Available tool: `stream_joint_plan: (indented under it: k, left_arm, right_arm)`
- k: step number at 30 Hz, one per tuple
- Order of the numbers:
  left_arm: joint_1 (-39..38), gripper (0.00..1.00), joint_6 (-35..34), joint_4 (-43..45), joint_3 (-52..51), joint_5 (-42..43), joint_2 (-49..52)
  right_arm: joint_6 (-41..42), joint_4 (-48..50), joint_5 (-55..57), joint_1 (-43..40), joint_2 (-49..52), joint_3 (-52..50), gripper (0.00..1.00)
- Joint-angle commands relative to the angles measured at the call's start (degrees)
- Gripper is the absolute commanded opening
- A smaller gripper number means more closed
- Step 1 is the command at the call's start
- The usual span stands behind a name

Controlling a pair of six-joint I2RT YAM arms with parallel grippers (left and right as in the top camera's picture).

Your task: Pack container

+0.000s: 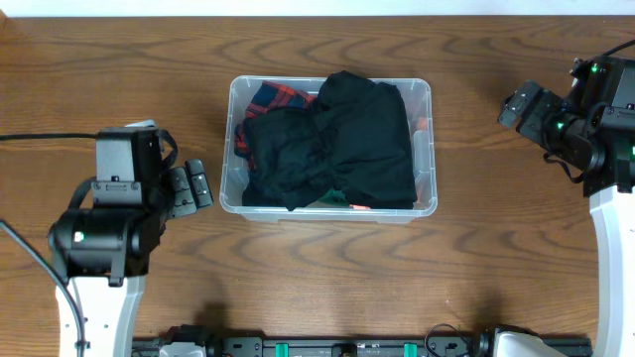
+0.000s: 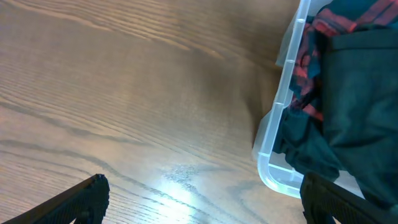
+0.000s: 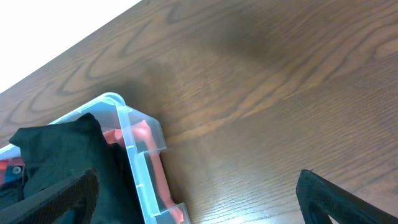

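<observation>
The clear plastic container [image 1: 425,149] stands at the table's middle, filled with black clothes [image 1: 342,139] heaped above the rim and a red plaid garment [image 1: 276,97] at its back left. It also shows in the left wrist view [image 2: 280,112] and in the right wrist view [image 3: 134,149], where something red lies against its wall. My left gripper [image 1: 190,185] is open and empty, left of the container. My right gripper [image 1: 521,104] is open and empty, to the container's right.
Bare wooden table [image 1: 119,69] surrounds the container. The arm bases stand at the front left [image 1: 99,248] and far right [image 1: 610,119]. A black rail [image 1: 337,347] runs along the front edge.
</observation>
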Motion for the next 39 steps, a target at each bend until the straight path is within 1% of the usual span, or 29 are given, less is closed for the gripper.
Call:
stream_joint_plan:
  k: [1,9,12,14,18,19,23,26,30,35,39]
  left_arm:
    - [0.0,0.98,-0.7,0.0,0.28,-1.09,1.16]
    - [0.0,0.98,-0.7,-0.13,0.28,-1.09,2.45]
    - [0.0,0.98,-0.7,-0.13,0.28,-1.09,2.43]
    - [0.0,0.98,-0.7,-0.13,0.28,-1.09,2.43]
    - [0.0,0.98,-0.7,-0.13,0.28,-1.09,2.43]
    - [0.0,0.98,-0.7,-0.13,0.28,-1.09,2.43]
    - [0.0,0.98,-0.7,-0.13,0.28,-1.09,2.45]
    - [0.0,0.98,-0.7,-0.13,0.28,-1.09,2.45]
    - [0.0,0.98,-0.7,-0.13,0.28,-1.07,2.43]
    - [0.0,0.98,-0.7,-0.13,0.28,-1.09,2.45]
    - [0.0,0.98,-0.7,-0.13,0.28,-1.07,2.43]
  right_arm:
    - [0.24,-0.04,-0.07,-0.26,0.11,0.15,0.99]
    - [0.22,-0.07,-0.07,-0.26,0.11,0.15,0.99]
    - [-1.68,-0.28,2.23,-0.26,0.11,0.15,0.99]
    - [-4.44,-2.21,5.29,-0.24,-0.04,0.09,0.99]
    - [-4.94,-9.88,5.55,0.76,-2.82,0.02,0.99]
    - [-5.68,-10.36,7.02,0.94,-3.89,-0.02,0.99]
    - [-6.51,-6.82,11.98,1.09,-9.9,-0.46,0.99]
    - [-11.87,-1.57,11.37,1.09,-15.3,-2.34,0.99]
    - [-18.73,6.49,11.06,1.16,-23.61,-8.48,0.99]
    - [-29.11,13.05,4.76,1.44,-34.56,-21.88,0.99]
    - [-29.51,14.75,3.3,3.1,-42.36,-33.57,0.99]
